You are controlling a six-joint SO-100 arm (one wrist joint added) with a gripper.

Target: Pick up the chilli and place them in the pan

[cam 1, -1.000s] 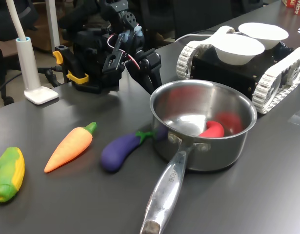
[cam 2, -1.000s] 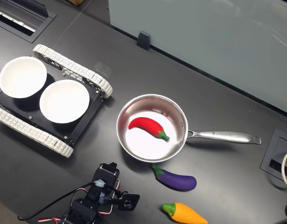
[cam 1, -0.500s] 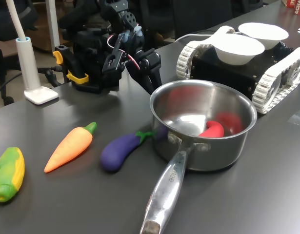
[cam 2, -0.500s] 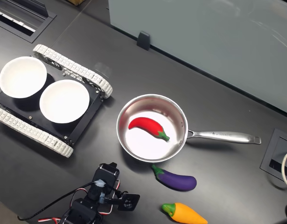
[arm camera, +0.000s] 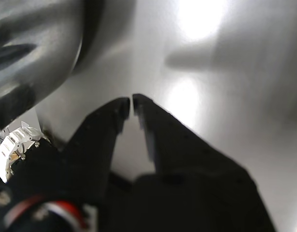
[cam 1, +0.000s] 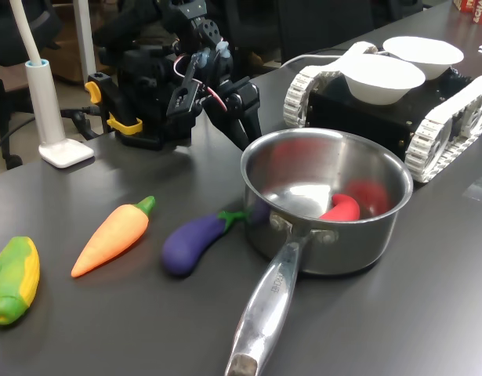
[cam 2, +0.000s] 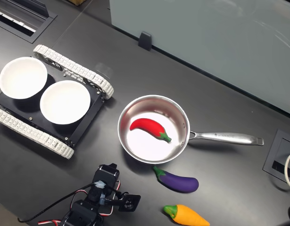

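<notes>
chilli (cam 2: 149,127) lies on the floor of the pan (cam 2: 180,150), red body curved and green stem cap toward the handle side; in the first exterior view only part of it (cam 1: 341,208) shows over the near wall of the pan (cam 1: 358,247).

gripper (arm camera: 129,104) has its two dark jaws drawn together, tips almost touching with only a thin slit between them, and nothing is held; in the wrist view they hang above bare table (arm camera: 235,96) with the pan's blurred steel wall (arm camera: 37,53) close by. in the first exterior view the gripper (cam 1: 244,129) sits just behind the pan's far rim, apart from it, tips pointing down.

pan's long handle (cam 2: 225,138) points toward the second exterior view's right. just beside the pan, on the side nearer the arm, lies the purple eggplant (cam 2: 178,180), and beyond that the orange carrot (cam 2: 187,214). in the first exterior view the eggplant (cam 1: 195,241) rests by the pan's wall, the carrot (cam 1: 111,237) farther from the pan, the corn (cam 1: 13,278) farther still. a tracked vehicle (cam 2: 55,136) carrying two white bowls (cam 2: 65,101) stands to the pan's left in the second exterior view, well apart.
</notes>
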